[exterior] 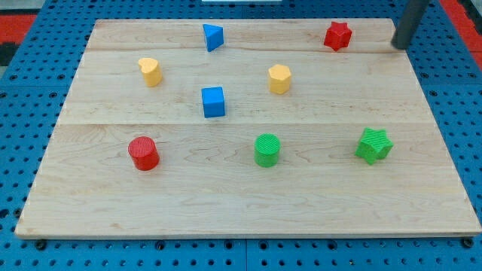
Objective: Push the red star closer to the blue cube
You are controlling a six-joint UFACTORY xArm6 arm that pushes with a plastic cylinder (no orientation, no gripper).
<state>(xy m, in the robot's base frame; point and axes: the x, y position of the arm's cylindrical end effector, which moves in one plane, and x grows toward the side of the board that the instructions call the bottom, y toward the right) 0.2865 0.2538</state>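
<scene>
My tip (399,47) rests at the far upper right of the wooden board (241,203), the dark rod coming down from the view's top edge; there are no jaws on this rig, so nothing is clenched or released, only a bare rod end on or just above the wood, and I cannot tell from this angle whether it actually touches the surface. The red star (338,35) lies just beside my tip at its 9 o'clock, apart from it with a strip of bare wood between them.

From the red star, the blue cube (213,102) sits well apart at about 8 o'clock, near the middle of the board. Between the two, the yellow block (279,78), many-sided and possibly a hexagon, stands at the cube's 2 o'clock. A blue wedge-like block (213,37) sits at the cube's 12 o'clock near the top edge, roughly level with the star. A yellow heart-shaped block (151,71) lies at the cube's 10 o'clock.

In the lower half of the board, a red cylinder (143,153) stands at the cube's 8 o'clock, a green cylinder (266,150) at its 4 o'clock, and a green star (374,145) farther out toward the view's right, at about 6 o'clock from my tip. No block touches another. The board rests on a blue perforated base (30,98).
</scene>
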